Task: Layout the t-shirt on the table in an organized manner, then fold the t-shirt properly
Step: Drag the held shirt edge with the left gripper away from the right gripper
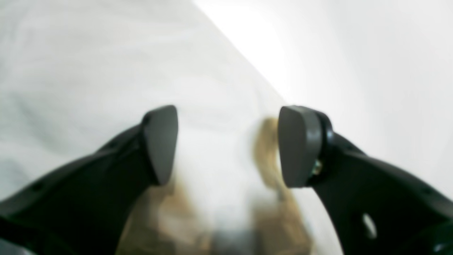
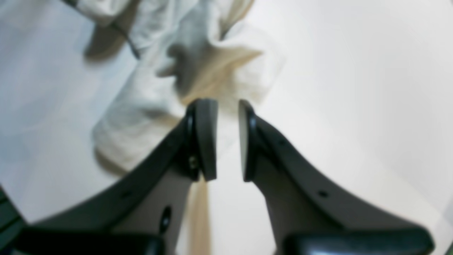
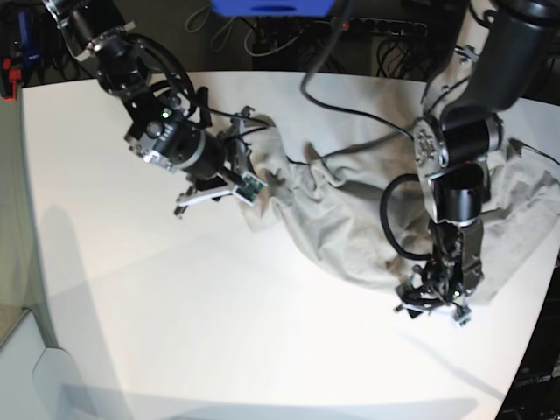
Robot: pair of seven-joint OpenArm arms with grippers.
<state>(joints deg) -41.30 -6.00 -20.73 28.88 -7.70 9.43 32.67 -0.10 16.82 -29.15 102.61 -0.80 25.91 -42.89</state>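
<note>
- At 5 o'clock of the table (image 3: 219, 332): left gripper (image 1: 226, 145), jaws spread wide, nothing between the pads, low over the near hem of the t-shirt (image 3: 350, 219).
- Crumpled from centre towards 3 o'clock: the t-shirt.
- At 10 o'clock: right gripper (image 2: 223, 140), jaws narrowly apart, at the shirt's bunched left end; no cloth in its grip.

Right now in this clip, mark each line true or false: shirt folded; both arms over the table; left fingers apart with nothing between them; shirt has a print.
1. The t-shirt is folded into a neat rectangle. False: it lies crumpled and spread across the table.
2. Both arms reach over the table. True.
3. The left gripper has its fingers wide apart with nothing between them. True.
4. The t-shirt carries a large print. False: it looks plain.
5. The right gripper is near the cloth's edge. True.
</note>
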